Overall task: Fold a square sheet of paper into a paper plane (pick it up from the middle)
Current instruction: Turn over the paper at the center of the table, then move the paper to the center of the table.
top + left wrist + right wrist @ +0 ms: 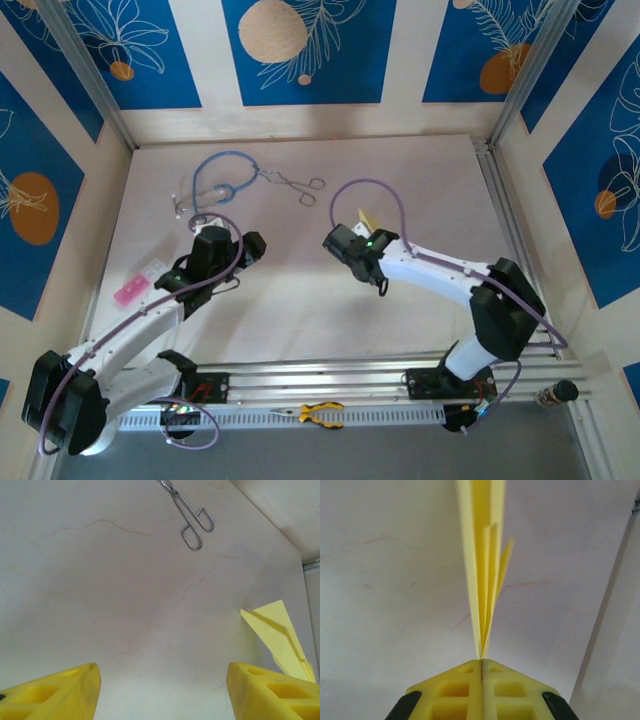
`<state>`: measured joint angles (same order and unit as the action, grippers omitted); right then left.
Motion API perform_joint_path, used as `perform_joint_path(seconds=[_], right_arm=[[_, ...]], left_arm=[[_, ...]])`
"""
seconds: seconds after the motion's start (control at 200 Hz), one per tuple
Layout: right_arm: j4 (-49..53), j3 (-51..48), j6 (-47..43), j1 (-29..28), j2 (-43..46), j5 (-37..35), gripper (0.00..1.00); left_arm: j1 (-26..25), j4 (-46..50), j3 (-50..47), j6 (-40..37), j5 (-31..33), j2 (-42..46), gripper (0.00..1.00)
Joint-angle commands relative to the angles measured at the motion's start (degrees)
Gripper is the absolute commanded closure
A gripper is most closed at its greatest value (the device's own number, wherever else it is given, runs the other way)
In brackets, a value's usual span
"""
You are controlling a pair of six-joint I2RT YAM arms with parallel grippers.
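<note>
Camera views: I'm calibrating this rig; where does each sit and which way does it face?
Top external: above and behind the bases, looking down on the table; both arms show.
Left wrist: on the left arm, facing across the table towards forceps; open left end effector at bottom.
Right wrist: on the right arm, looking along the right end effector, shut on the paper plane.
Wrist views share the paper plane.

The right pincer point(481, 667) is closed tight on the plane point(482, 555). The yellow folded paper sticks straight out from its yellow fingers point(455, 690), above the pale tabletop point(385, 580).
</note>
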<state>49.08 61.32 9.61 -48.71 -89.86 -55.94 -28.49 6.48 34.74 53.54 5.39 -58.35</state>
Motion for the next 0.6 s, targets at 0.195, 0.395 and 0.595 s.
perform_joint_path(seconds=[0.195, 0.395, 0.595], right_arm=[[-0.27, 1.35, -0.23, -6.56, -4.11, -2.59, 1.00], [-3.29, 0.88, -2.56, -11.07, -5.51, 5.97, 1.00], [-3.63, 2.75, 0.37, -10.48, -6.06, 18.22, 0.88]], left_arm=[[1.11, 0.02, -0.85, 0.59, -1.08, 0.85, 0.32], [1.31, -0.24, -1.12, 1.14, -1.34, 0.52, 0.32], [1.34, 0.48, -0.84, 1.21, -1.43, 0.61, 0.32]])
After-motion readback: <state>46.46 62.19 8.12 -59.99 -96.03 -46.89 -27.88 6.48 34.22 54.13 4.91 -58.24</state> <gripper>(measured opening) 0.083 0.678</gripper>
